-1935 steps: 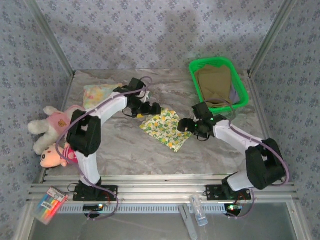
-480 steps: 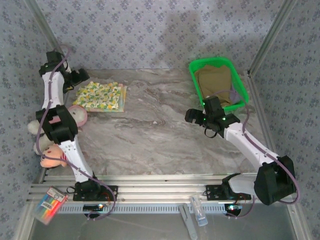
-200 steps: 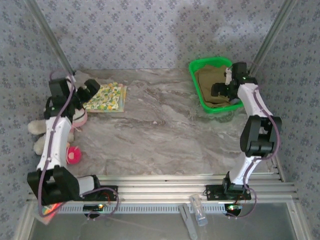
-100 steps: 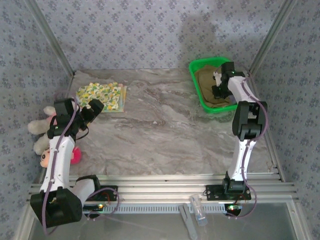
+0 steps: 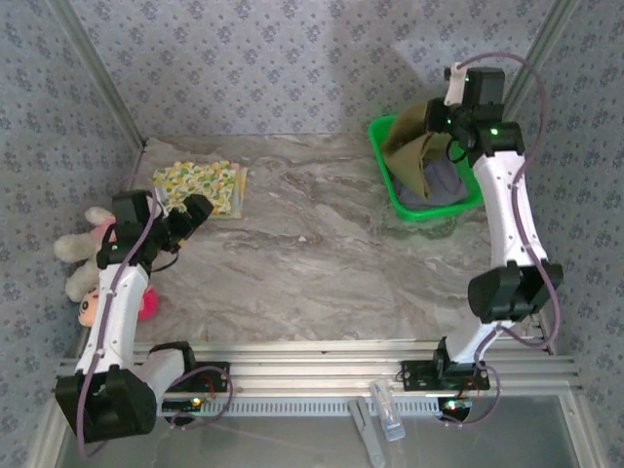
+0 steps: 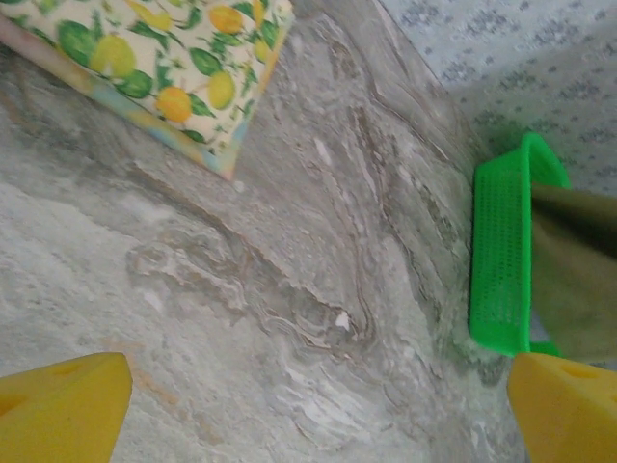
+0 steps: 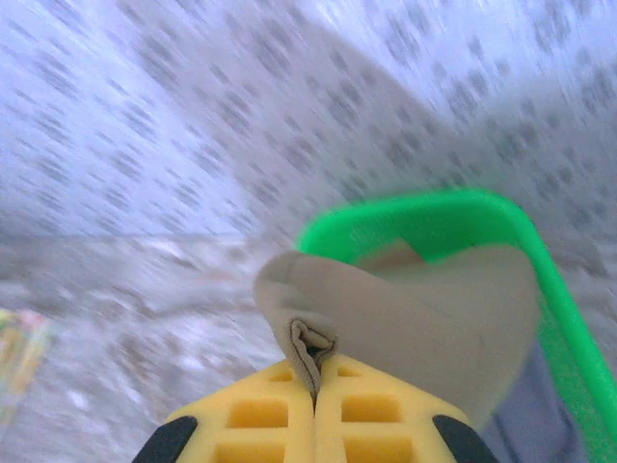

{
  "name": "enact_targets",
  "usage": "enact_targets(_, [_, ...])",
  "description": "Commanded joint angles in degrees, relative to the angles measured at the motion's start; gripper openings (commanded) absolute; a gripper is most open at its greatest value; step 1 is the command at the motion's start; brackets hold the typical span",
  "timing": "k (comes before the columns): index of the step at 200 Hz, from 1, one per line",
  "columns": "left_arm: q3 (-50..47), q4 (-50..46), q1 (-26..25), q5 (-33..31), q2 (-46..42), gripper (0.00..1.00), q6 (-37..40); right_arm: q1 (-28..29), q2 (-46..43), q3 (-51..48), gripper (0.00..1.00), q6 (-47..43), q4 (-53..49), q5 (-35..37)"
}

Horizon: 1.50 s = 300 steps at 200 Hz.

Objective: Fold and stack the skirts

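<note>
My right gripper (image 5: 441, 119) is raised over the green basket (image 5: 388, 180) and shut on a bunched edge of the olive-khaki skirt (image 5: 414, 146), which hangs from it with its lower end still in the basket. In the right wrist view the yellow pads (image 7: 280, 415) meet on a fold of that skirt (image 7: 405, 318). The lavender skirt (image 5: 446, 181) lies uncovered in the basket. The floral skirt (image 5: 195, 182) lies folded at the back left on the pale pastel skirt (image 5: 237, 187). My left gripper (image 5: 185, 216) stands open just in front of that stack, its fingertips (image 6: 58, 410) far apart over bare table.
A pink plush toy (image 5: 90, 268) lies at the table's left edge beside my left arm. The basket (image 6: 501, 251) sits in the back right corner against the patterned walls. A marker packet (image 5: 96, 398) and a small tool (image 5: 382, 417) lie on the near rail.
My right gripper shut on the olive-khaki skirt in the basket and lifted it up, baring the lavender one. My left arm drew back from the folded stack and stays open.
</note>
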Motion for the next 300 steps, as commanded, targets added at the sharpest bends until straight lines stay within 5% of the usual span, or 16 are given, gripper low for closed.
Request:
enact_targets(1, [3.3, -1.1, -2.1, 2.0, 0.6, 1.0, 1.1, 4.0, -2.0, 1.9, 0.0, 7.2, 4.9, -4.8])
enact_targets(121, [9.1, -1.5, -12.2, -2.2, 7.7, 1.0, -0.1, 33.2, 4.5, 21.2, 0.0, 7.5, -1.5, -11.6])
enact_targets(150, [8.7, -2.1, -12.9, -2.3, 7.9, 1.0, -0.1, 32.1, -0.3, 9.8, 0.0, 10.5, 1.2, -14.4])
enact_targets(185, [6.4, -2.2, -14.4, -3.4, 8.9, 1.0, -0.9, 22.6, -9.3, -20.6, 0.0, 13.4, 11.4, -14.0])
enact_targets(209, [4.6, -2.5, -16.0, -4.8, 10.1, 1.0, -1.8, 15.5, -7.5, -37.5, 0.0, 11.9, 13.3, -13.4])
enact_targets(234, [3.4, -4.1, -19.2, -7.4, 11.9, 1.0, -2.7, 13.1, -3.5, -44.3, 0.0, 10.8, 15.2, -10.4])
enact_targets(300, [3.6, -16.1, -42.1, -29.2, 12.5, 1.0, 5.8, 15.8, -3.3, -54.0, 0.0, 12.2, 19.0, -1.6])
